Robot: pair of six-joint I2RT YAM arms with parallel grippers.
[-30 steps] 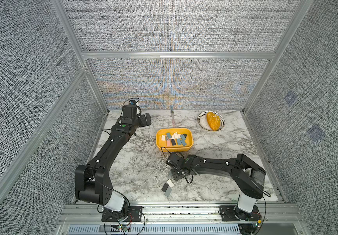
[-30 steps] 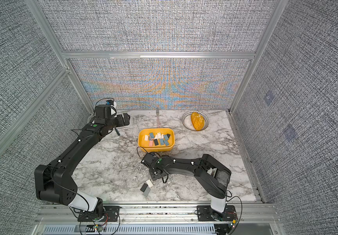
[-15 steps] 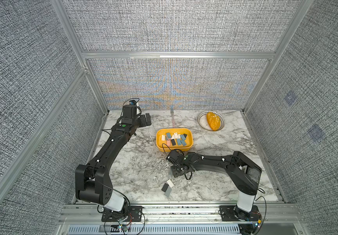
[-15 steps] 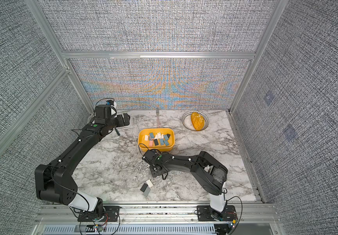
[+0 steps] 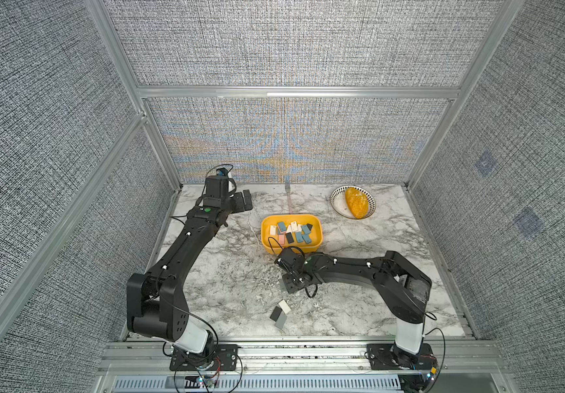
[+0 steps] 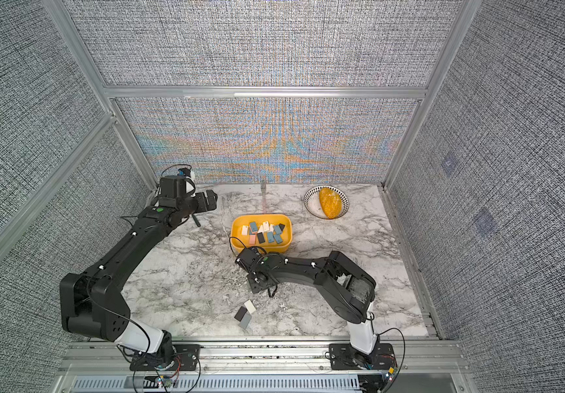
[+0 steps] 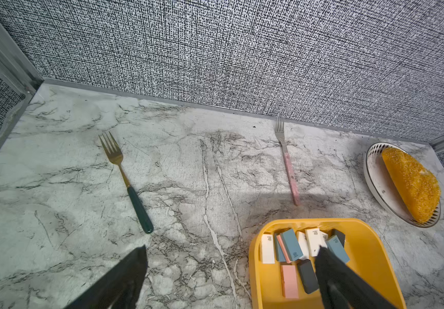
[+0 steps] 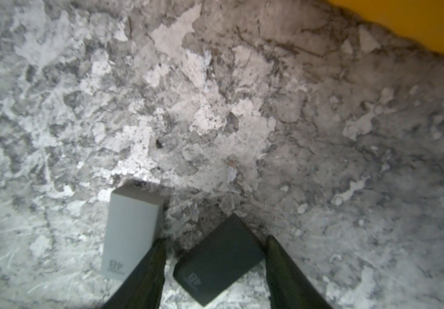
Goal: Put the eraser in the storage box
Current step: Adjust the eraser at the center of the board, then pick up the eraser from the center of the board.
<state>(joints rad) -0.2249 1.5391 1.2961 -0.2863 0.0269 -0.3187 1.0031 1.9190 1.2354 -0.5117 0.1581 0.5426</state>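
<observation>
Just in front of the storage box [image 5: 315, 221], low over the marble table [image 5: 219, 272], we see the right gripper [image 8: 215, 239] closed against opposite corners of the dark eraser [image 8: 219, 259]. We cannot tell whether the eraser is lifted. A grey eraser [image 8: 131, 230] lies just beside one finger. Both top views hide this grip under the wrist. Three loose blocks [image 5: 280, 313] lie nearer the front edge. Well apart, the left gripper [image 7: 231, 248] hangs wide open near a green-handled fork [image 7: 138, 208], a pink-handled fork [image 7: 290, 174] and a bowl [image 5: 337, 203].
</observation>
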